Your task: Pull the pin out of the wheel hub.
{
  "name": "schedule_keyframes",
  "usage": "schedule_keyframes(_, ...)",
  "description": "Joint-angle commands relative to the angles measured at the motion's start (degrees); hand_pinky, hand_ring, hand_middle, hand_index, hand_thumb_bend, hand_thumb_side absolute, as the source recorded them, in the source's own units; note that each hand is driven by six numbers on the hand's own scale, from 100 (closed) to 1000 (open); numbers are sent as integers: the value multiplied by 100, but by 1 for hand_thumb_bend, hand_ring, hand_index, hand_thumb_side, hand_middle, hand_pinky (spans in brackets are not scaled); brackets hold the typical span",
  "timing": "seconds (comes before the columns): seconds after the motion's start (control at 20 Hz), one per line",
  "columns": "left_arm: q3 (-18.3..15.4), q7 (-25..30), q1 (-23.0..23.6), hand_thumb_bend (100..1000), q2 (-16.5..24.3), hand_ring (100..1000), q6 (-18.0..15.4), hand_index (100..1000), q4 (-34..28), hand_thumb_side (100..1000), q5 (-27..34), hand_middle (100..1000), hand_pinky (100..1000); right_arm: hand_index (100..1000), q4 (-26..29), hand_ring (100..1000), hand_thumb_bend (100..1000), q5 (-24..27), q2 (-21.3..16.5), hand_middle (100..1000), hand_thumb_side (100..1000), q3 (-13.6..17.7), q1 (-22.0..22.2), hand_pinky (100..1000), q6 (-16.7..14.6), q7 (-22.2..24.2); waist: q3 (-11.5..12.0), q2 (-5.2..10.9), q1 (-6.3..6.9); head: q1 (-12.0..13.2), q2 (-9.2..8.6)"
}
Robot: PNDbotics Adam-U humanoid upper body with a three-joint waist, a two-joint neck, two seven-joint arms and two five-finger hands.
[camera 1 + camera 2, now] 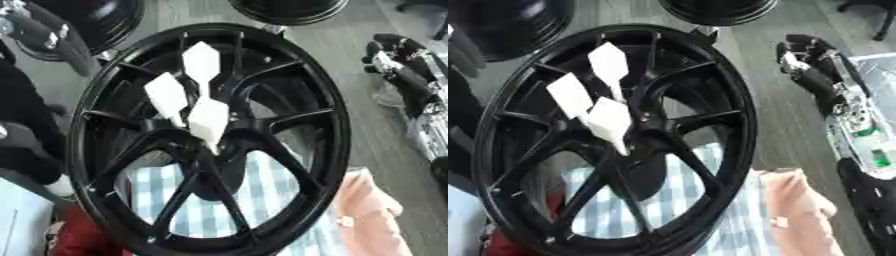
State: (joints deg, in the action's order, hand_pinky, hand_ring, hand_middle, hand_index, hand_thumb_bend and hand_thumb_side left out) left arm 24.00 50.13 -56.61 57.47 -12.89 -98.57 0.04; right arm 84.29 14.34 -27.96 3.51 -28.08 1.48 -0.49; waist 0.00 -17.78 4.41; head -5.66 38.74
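A large black wheel hub point(210, 140) fills most of both views, tilted toward the camera, its rim running from the upper centre down to the lower edge. Thin spokes fan out from its middle. Through the gaps in its lower half shows a blue-and-white checked cloth point(262, 195).

More black wheels stand behind it: one at the upper left point(87, 20) and one at the top centre point(289, 10), both on a grey floor point(367, 130).

At the right side the robot's right hand point(808, 57) hangs beside the hub's rim, apart from it, the dark fingers curled inward and holding nothing, as far as the blur lets one judge. The left hand cannot be made out with certainty among the dark shapes at the left edge.

At the lower right a pale pink cloth point(367, 205) lies close to the rim.

Three white pins point(188, 97) with wide, diamond-shaped heads stick out of the hub near its centre, clustered together, their narrow ends pointing down into the middle.
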Motion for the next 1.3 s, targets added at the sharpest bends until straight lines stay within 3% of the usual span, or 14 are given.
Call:
schedule_keyframes(0.05, 22, 170, -338, 526, -189, 819, -61, 791, 373, 100, -25, 754, 873, 781, 52, 707, 234, -16, -155, 665, 344, 64, -38, 732, -6, -15, 3, 167, -18, -23, -5)
schedule_keyframes(0.35, 279, 184, -824, 522, -726, 815, -213, 801, 1001, 100, -212, 752, 865, 781, 46, 706, 234, 7, -123, 664, 345, 68, -60, 732, 1, -26, -29, 154, -32, -8, -50)
schedule_keyframes(0.7, 515, 184, -1052, 524, -1112, 814, -451, 804, 1444, 100, -367, 750, 859, 781, 48, 706, 231, 18, -85, 664, 347, 66, -90, 732, 12, -31, -73, 127, -33, 2, -85)
schedule_keyframes(1.3, 807, 184, -1201, 586, -1372, 824, -633, 822, 1716, 100, -454, 761, 857, 781, 32, 705, 229, 8, -28, 662, 350, 66, -113, 733, 40, -55, -129, 94, 5, 27, -100)
